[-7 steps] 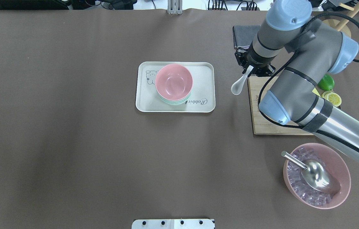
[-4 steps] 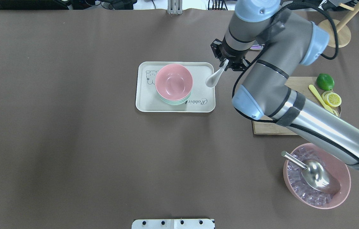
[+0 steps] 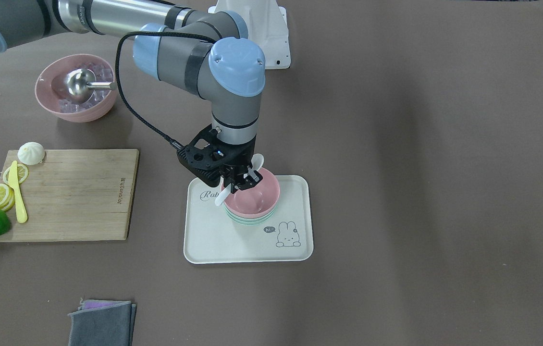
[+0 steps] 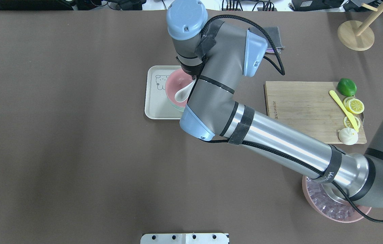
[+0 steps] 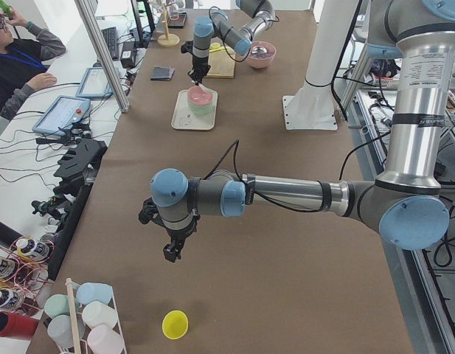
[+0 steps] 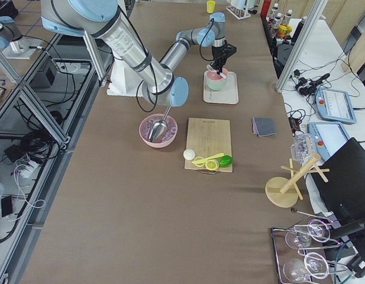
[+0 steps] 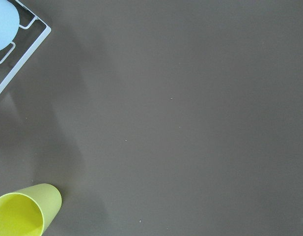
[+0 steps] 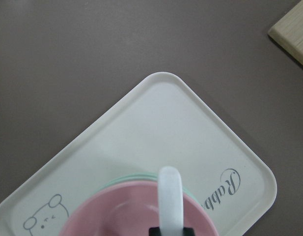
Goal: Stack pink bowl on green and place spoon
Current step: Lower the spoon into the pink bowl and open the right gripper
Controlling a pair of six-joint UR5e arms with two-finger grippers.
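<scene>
The pink bowl (image 3: pixel 258 196) sits stacked on the green bowl (image 3: pixel 247 220) on a white tray (image 3: pixel 233 245). My right gripper (image 3: pixel 241 184) is shut on a white spoon (image 4: pixel 180 95) and holds it over the pink bowl (image 4: pixel 173 83), scoop end above the rim. The right wrist view shows the spoon (image 8: pixel 170 196) pointing out over the pink bowl (image 8: pixel 117 216), with the green rim (image 8: pixel 127 179) and tray (image 8: pixel 166 123) beyond. My left gripper (image 5: pixel 170 252) hangs over bare table far from the tray; I cannot tell whether it is open or shut.
A wooden cutting board (image 4: pixel 300 112) with a lime, lemon slices, a yellow knife and a bun lies right of the tray. A pink bowl of ice with a metal scoop (image 3: pixel 77 89) stands near the robot. A grey cloth (image 3: pixel 101 324) and a yellow cup (image 7: pixel 21 214) lie apart.
My right arm has swung left from the cutting board's edge to the tray, carrying the spoon. The spoon now hangs over the pink bowl.
</scene>
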